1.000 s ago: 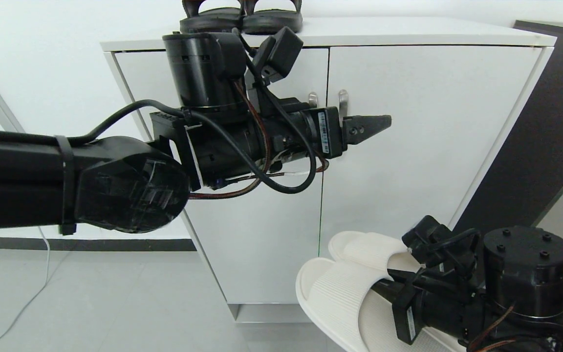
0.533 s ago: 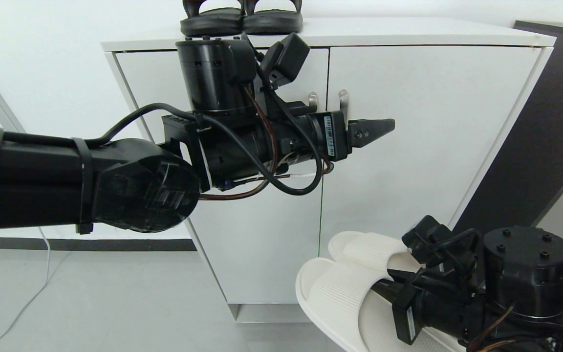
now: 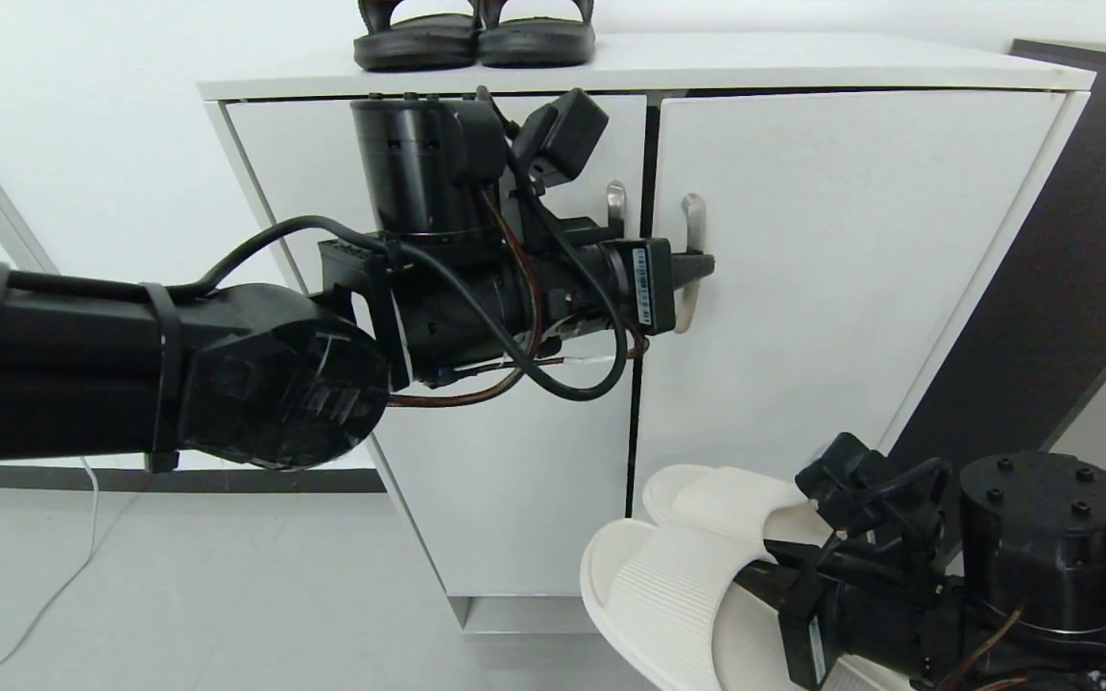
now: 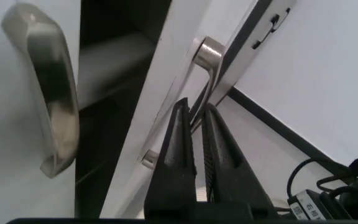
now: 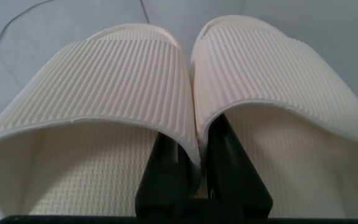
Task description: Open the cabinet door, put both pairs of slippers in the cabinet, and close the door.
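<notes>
Left pincer (image 4: pixel 195 115) clamped on door handle (image 4: pixel 207 53), door (image 3: pixel 851 288) held ajar; white slippers (image 5: pixel 135 81) gripped by right pincer (image 5: pixel 194 146), inner straps between fingers.

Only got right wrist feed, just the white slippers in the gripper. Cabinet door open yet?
Observer: Right door is ajar; a dark gap shows beside the left door.
Operator: What's on it?
Observer: Left gripper, shut on that door's handle.
Operator: Black pair?
Observer: Black slippers sit on top of the cabinet.
</notes>
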### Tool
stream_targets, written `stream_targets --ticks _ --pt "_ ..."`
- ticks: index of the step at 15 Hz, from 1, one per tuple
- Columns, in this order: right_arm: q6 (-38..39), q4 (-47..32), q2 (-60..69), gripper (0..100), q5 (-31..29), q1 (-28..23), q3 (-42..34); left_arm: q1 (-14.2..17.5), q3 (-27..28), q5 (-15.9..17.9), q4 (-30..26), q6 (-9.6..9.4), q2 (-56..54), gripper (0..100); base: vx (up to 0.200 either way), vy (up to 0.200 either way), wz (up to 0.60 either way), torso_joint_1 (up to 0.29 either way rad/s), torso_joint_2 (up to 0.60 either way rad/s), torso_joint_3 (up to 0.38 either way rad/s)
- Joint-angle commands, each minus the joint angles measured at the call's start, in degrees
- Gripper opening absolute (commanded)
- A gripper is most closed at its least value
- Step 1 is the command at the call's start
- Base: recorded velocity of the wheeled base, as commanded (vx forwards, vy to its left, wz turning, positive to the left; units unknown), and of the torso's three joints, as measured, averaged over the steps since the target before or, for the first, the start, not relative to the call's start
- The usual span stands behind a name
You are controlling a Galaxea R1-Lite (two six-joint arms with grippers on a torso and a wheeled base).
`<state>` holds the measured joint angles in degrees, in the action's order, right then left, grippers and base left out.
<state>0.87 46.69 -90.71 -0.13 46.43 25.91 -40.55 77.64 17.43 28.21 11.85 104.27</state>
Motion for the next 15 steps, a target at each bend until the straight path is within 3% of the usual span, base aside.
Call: stream_targets --ticks 1,6,10,12,13,15 --pt "-0.2 0.1 1.0 0 1.3 0.1 -1.1 -0.9 -2.3 0.0 0.4 0.10 -2.8 0 0.000 0.000 0.00 0.000 0.00 0.000" --pt "-0.3 -0.1 5.7 0 11.6 0.3 -4.5 -2.6 -10.1 0.0 2.4 0.10 -9.1 0 0.000 0.000 0.00 0.000 0.00 0.000" --pt "-2.7 -0.1 6.4 0 13.8 0.3 -6.3 -3.2 -15.2 0.0 2.9 0.10 -13.5 0 0.000 0.000 0.00 0.000 0.00 0.000" --pt "-3.2 -0.1 6.4 0 14.1 0.3 -6.6 -1.2 -15.6 0.1 3.9 0.28 -13.4 0 0.000 0.000 0.00 0.000 0.00 0.000" --pt "-3.2 -0.1 6.3 0 14.1 0.3 -6.6 0.2 -15.1 0.5 4.0 0.72 -12.8 0 0.000 0.000 0.00 0.000 0.00 0.000" --pt "-3.2 0.0 6.3 0 14.1 0.3 -6.6 1.4 -12.7 0.5 4.0 5.11 -11.3 0 0.000 0.000 0.00 0.000 0.00 0.000"
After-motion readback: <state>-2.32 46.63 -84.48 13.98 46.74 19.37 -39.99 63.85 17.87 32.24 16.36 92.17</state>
